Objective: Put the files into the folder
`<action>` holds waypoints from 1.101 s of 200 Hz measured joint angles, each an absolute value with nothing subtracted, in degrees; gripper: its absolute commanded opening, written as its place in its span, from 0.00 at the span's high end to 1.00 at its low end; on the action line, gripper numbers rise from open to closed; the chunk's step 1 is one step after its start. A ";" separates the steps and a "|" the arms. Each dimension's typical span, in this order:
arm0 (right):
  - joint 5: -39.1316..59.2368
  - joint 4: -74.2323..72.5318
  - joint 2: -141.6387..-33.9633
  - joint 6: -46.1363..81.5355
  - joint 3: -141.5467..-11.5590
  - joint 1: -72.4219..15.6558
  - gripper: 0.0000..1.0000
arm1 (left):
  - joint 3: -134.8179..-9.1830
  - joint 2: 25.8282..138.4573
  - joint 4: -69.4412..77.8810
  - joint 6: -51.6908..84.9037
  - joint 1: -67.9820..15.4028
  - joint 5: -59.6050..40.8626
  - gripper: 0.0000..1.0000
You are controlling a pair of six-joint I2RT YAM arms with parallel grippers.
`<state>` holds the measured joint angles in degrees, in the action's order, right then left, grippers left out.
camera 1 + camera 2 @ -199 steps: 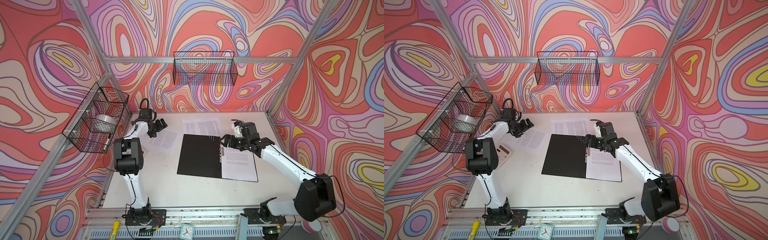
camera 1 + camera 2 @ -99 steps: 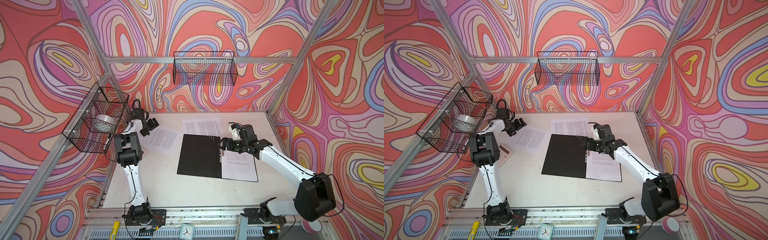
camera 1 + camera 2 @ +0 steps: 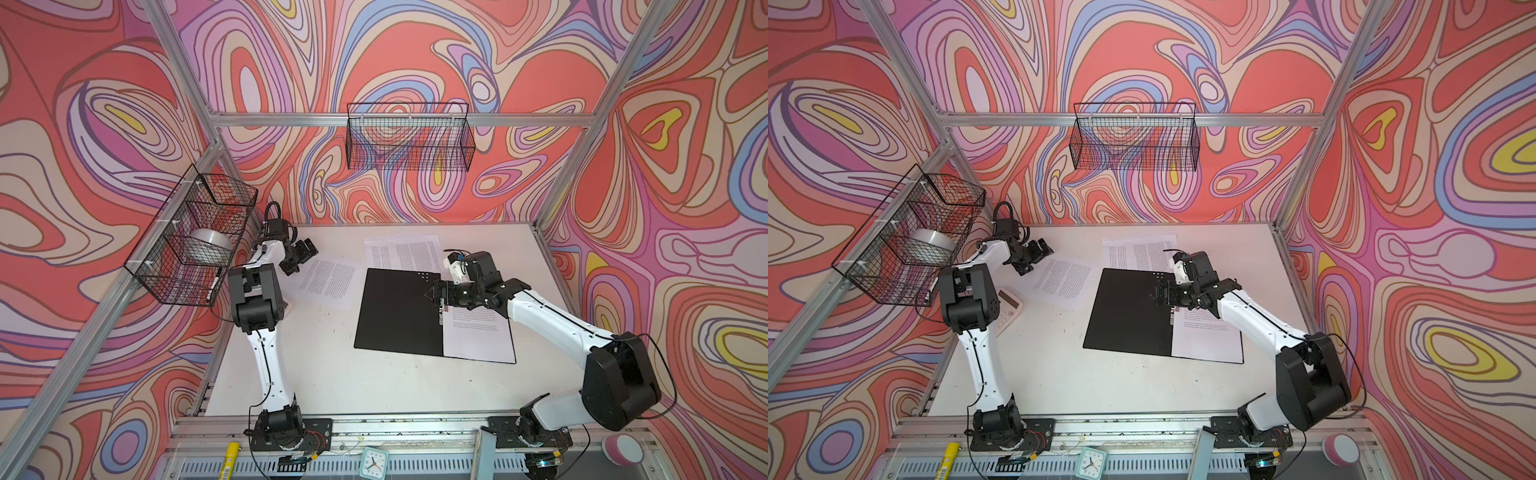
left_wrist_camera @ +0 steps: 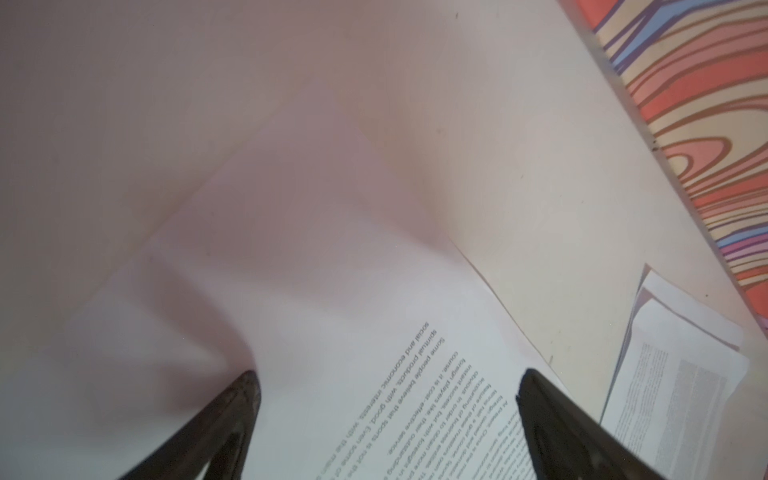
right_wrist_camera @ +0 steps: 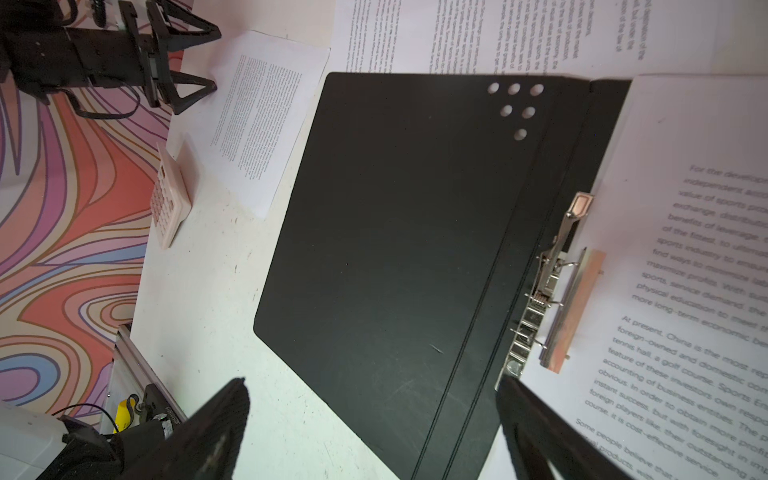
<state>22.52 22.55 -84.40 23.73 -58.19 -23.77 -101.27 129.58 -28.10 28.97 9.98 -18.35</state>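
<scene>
White table (image 3: pixel 324 374), folder (image 3: pixel 395 316) open flat, long axis left-to-right, left claw (image 3: pixel 300 258) and right claw (image 3: pixel 434 297) agape, empty

One sheet (image 3: pixel 478 338) lies in the folder (image 3: pixel 397 316). Another sheet (image 3: pixel 403 251) lies at its twelve o'clock, a third sheet (image 3: pixel 328 279) at ten.

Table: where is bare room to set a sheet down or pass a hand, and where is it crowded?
Free: the near strip of table between the folder and front rail; also between left arm and folder, nearer than the slanted sheet. Crowded: the far side, with that sheet, the far sheet, calculator, left end effector.
</scene>
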 measured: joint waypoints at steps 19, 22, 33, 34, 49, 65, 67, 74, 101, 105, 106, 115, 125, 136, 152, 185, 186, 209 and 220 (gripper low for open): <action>23.20 21.82 -86.04 23.90 -58.30 -23.77 0.02 | -98.02 127.46 -28.08 29.15 8.82 -18.06 0.03; 23.40 21.74 -86.30 23.90 -58.35 -23.79 0.02 | -97.65 127.17 -28.10 29.19 8.58 -18.04 0.03; 23.83 21.61 -87.07 24.01 -58.67 -23.83 0.02 | -96.07 126.13 -28.01 29.17 7.60 -17.43 0.03; 23.88 21.56 -87.13 24.03 -58.70 -23.83 0.02 | -95.94 126.04 -28.01 29.19 7.51 -17.41 0.03; 24.51 20.95 -87.90 24.12 -59.22 -23.83 0.02 | -93.51 124.44 -27.77 29.47 6.07 -16.80 0.03; 25.06 20.16 -88.25 24.29 -59.42 -23.83 0.02 | -90.74 122.56 -27.81 30.37 4.58 -16.21 0.03; 25.08 20.12 -88.29 24.29 -59.42 -23.83 0.02 | -90.48 122.37 -27.83 30.46 4.43 -16.21 0.03; 25.39 19.84 -88.60 24.32 -59.59 -23.86 0.02 | -89.12 121.45 -27.79 30.85 3.73 -16.14 0.04; 25.98 19.27 -90.41 24.36 -60.42 -24.03 0.02 | -84.97 118.61 -27.66 32.03 1.80 -15.77 0.03; 25.98 19.29 -90.70 24.36 -60.58 -24.08 0.02 | -84.42 118.24 -27.59 32.23 1.61 -15.57 0.04; 26.00 19.29 -90.83 24.36 -60.66 -24.08 0.02 | -84.29 118.15 -27.59 32.25 1.54 -15.55 0.04; 25.98 19.29 -91.74 24.32 -61.17 -24.16 0.02 | -82.98 117.25 -27.51 32.60 1.15 -15.40 0.04; 25.89 19.51 -92.86 24.27 -62.02 -24.34 0.02 | -81.58 116.27 -27.35 33.04 0.86 -15.18 0.04; 25.65 19.90 -94.08 24.12 -63.07 -24.56 0.03 | -79.64 114.96 -26.85 33.39 0.73 -14.94 0.04; 25.04 20.56 -96.51 23.59 -65.17 -25.32 0.03 | -76.64 112.88 -26.30 34.06 0.73 -14.68 0.04; 24.36 21.26 -100.27 23.14 -67.75 -27.66 0.04 | -70.30 108.44 -24.51 35.51 0.56 -14.44 0.04; 24.36 21.28 -100.36 23.14 -67.79 -27.70 0.04 | -70.11 108.29 -24.47 35.53 0.56 -14.44 0.04; 24.27 21.39 -102.74 23.16 -69.25 -29.19 0.05 | -65.34 104.73 -23.27 36.67 -0.01 -14.26 0.04; 24.23 21.41 -103.83 23.18 -69.78 -29.78 0.06 | -62.83 102.85 -22.52 37.28 -0.32 -14.22 0.04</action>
